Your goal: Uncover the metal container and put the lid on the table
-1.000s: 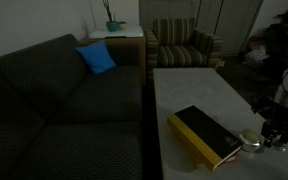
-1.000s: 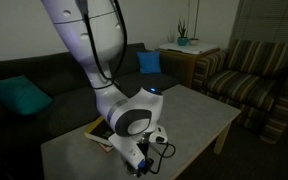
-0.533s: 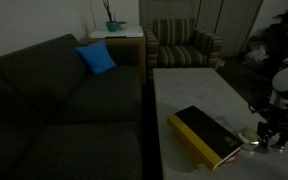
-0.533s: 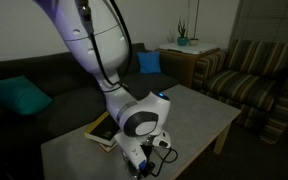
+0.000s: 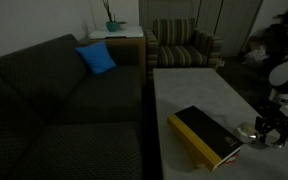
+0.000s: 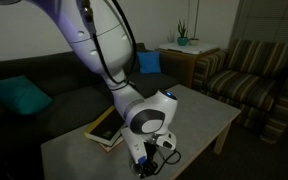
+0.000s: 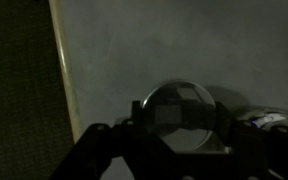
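Observation:
In the wrist view my gripper [image 7: 179, 120] has a finger on each side of the lid [image 7: 177, 103], a small round shiny metal cap, and is shut on it just above the pale table [image 7: 134, 50]. In an exterior view the gripper [image 5: 268, 134] hangs over the table's [image 5: 199, 90] near right part, and the metal container [image 5: 248, 131] shows as a small pale round shape beside it. I cannot tell whether the lid is off the tin. In the other exterior view the gripper [image 6: 152, 161] is low over the table [image 6: 199, 112], and the tin is partly hidden.
A black-and-yellow book [image 5: 206, 137] lies next to the tin and also shows in an exterior view [image 6: 106, 130]. A dark sofa [image 5: 64, 100] runs along the table's long edge [image 7: 64, 70]. A striped armchair [image 5: 184, 45] and a side table with a plant [image 5: 114, 30] stand beyond.
The arm has shifted a little along the table and the wrist has lowered slightly. The gripper stays around the lid. The book has not moved.

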{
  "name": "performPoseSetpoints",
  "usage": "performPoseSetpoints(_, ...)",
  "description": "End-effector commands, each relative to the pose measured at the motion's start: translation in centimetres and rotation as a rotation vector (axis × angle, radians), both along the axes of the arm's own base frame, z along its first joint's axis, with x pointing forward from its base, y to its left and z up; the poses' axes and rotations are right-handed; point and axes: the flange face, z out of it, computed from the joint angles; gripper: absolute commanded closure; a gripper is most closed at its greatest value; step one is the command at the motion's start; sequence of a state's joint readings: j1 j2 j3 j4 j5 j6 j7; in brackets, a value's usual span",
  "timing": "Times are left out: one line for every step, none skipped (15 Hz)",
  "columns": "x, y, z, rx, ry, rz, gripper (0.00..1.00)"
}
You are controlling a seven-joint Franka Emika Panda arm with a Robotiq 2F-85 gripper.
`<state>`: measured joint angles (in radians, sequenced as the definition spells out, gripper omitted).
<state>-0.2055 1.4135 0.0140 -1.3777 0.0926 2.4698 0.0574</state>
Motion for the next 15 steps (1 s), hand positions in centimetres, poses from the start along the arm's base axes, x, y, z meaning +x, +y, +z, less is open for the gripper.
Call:
performPoseSetpoints(-0.8,-0.5,-0.8,-0.094,0.048,-0.061,0.55)
performPoseSetpoints(-0.9,-0.4,-0.7,-0.103,0.056,-0.046,0.55)
performPoseSetpoints(-1.0,0.0,-0.6,-0.083,0.048,0.015,0.55)
performPoseSetpoints(-0.9,0.5,-0.4,-0.066,0.020,0.078,0.55)
performPoseSetpoints(-0.7,0.8,-0.2,-0.050,-0.014,0.151,0.55)
performPoseSetpoints(-0.5,1.0,0.0,-0.040,-0.043,0.202,0.55)
performPoseSetpoints(-0.3,1.3,0.1,-0.032,-0.068,0.253,0.55)
performPoseSetpoints(-0.3,1.4,0.2,-0.025,-0.090,0.307,0.55)
performPoseSetpoints(-0.4,1.5,0.3,-0.020,-0.115,0.362,0.55)
performPoseSetpoints(-0.5,1.5,0.4,-0.013,-0.141,0.413,0.55)
performPoseSetpoints(-0.7,1.5,0.5,-0.009,-0.165,0.462,0.55)
performPoseSetpoints(-0.9,1.5,0.6,-0.002,-0.187,0.504,0.55)
performPoseSetpoints(-1.1,1.5,0.7,0.005,-0.211,0.544,0.55)
performPoseSetpoints(-1.2,1.5,0.6,0.010,-0.232,0.576,0.55)
performPoseSetpoints(-1.4,1.5,0.7,0.016,-0.252,0.608,0.55)
